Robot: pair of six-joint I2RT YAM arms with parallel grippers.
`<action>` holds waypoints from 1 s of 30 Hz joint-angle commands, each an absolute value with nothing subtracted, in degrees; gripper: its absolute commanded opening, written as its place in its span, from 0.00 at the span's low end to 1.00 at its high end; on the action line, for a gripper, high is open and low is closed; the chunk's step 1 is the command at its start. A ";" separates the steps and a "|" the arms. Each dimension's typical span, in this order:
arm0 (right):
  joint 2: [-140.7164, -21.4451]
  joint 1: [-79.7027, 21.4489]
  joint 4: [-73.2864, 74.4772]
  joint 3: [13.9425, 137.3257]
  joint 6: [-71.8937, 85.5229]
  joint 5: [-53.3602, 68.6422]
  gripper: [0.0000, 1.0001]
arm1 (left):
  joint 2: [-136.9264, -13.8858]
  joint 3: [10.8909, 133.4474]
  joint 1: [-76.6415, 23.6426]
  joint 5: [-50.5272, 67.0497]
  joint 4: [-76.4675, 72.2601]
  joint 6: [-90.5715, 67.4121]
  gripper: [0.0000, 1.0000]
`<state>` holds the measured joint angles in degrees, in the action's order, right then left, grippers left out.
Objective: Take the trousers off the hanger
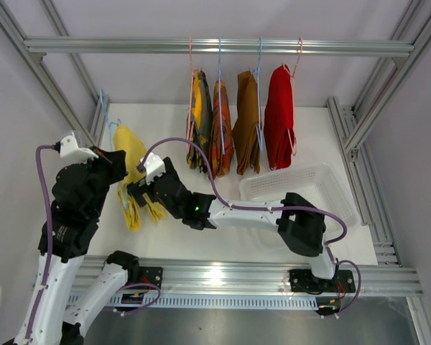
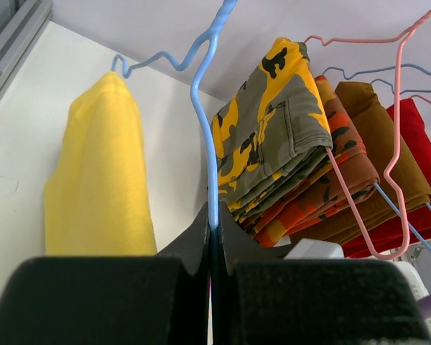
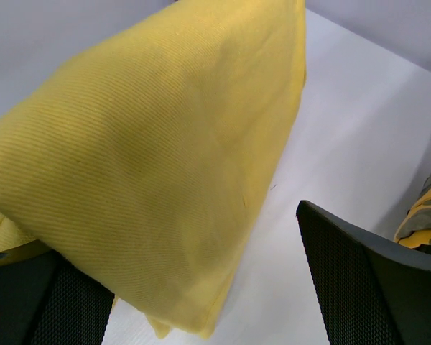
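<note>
Now, the plain yellow trousers [image 2: 100, 172] hang folded over a blue hanger [image 2: 205, 86], just right of the left end effector [image 2: 212, 233], whose fingers are pressed together on the hanger's wire; the right end effector [image 3: 177, 228] reaches in from the right, fingers spread around the yellow cloth; the camouflage pair [image 2: 273, 136], orange-red pair [image 2: 330, 180], brown pair [image 2: 377, 136] and red pair [image 2: 416, 136] hang beyond it; a white mesh basket [image 1: 262, 188] sits on the table [image 1: 165, 129], well to its right.

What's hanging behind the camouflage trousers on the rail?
From the left wrist view, behind the camouflage trousers hang the orange-red patterned pair, then the brown pair, then the red pair. Each shows only an edge strip; the rest is covered by the pair in front.
</note>
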<state>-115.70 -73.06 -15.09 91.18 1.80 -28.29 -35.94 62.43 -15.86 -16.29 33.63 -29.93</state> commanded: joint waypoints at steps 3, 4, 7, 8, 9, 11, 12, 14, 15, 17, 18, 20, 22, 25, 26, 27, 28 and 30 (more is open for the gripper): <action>-112.06 -73.13 -25.48 88.33 4.13 -30.85 0.99 | -34.89 63.19 -14.85 -16.26 25.23 -29.71 0.00; -112.23 -72.95 -25.92 88.24 4.48 -30.85 0.99 | -34.98 63.19 -14.85 -16.17 25.31 -29.79 0.00; -112.94 -72.77 -27.59 88.50 4.66 -30.67 0.99 | -35.07 63.11 -14.68 -15.82 25.31 -29.97 0.00; -113.11 -72.86 -28.64 88.42 4.66 -30.67 0.99 | -35.07 63.02 -14.76 -15.82 25.31 -29.97 0.01; -113.29 -72.77 -29.17 88.42 4.83 -30.76 0.99 | -35.07 63.02 -14.77 -15.91 25.31 -29.97 0.00; -113.64 -72.77 -30.32 88.50 4.83 -30.67 0.98 | -35.07 62.84 -14.77 -15.91 25.31 -30.06 0.00; -113.73 -72.77 -30.67 88.59 4.75 -30.67 0.98 | -35.16 63.02 -14.77 -15.91 25.23 -30.06 0.00; -113.99 -72.77 -31.72 88.77 4.48 -30.67 0.96 | -35.24 62.84 -14.77 -15.73 25.23 -30.15 0.01; -114.26 -72.69 -32.08 88.86 4.13 -30.67 0.96 | -35.24 62.93 -14.77 -15.65 25.22 -30.15 0.00; -114.70 -72.51 -31.82 90.08 4.04 -31.28 0.95 | -35.24 62.84 -14.77 -15.30 25.22 -30.23 0.01; -115.31 -72.34 -31.56 90.70 4.04 -31.38 0.94 | -35.24 62.84 -14.77 -15.21 25.31 -30.23 0.00; -115.84 -72.25 -30.76 92.10 3.87 -30.94 0.91 | -35.33 62.75 -14.77 -15.29 25.31 -30.23 0.00; -116.54 -71.98 -30.94 92.63 3.61 -30.50 0.88 | -35.33 62.75 -14.77 -15.29 25.40 -30.32 0.00; -117.33 -71.54 -31.20 93.60 3.95 -29.45 0.82 | -35.42 62.67 -14.77 -15.21 25.31 -30.32 0.00; -117.42 -71.46 -31.20 93.78 4.22 -28.57 0.78 | -35.42 62.67 -14.77 -15.21 25.31 -30.41 0.00; -117.68 -71.28 -31.29 94.13 4.39 -28.04 0.77 | -35.42 62.67 -14.77 -15.03 25.31 -30.50 0.01; -117.86 -71.19 -31.46 94.22 4.57 -27.43 0.77 | -35.42 62.67 -14.77 -14.94 25.31 -30.59 0.00; -118.12 -71.10 -31.64 94.48 5.01 -25.93 0.73 | -35.42 62.67 -14.77 -14.77 25.31 -30.50 0.00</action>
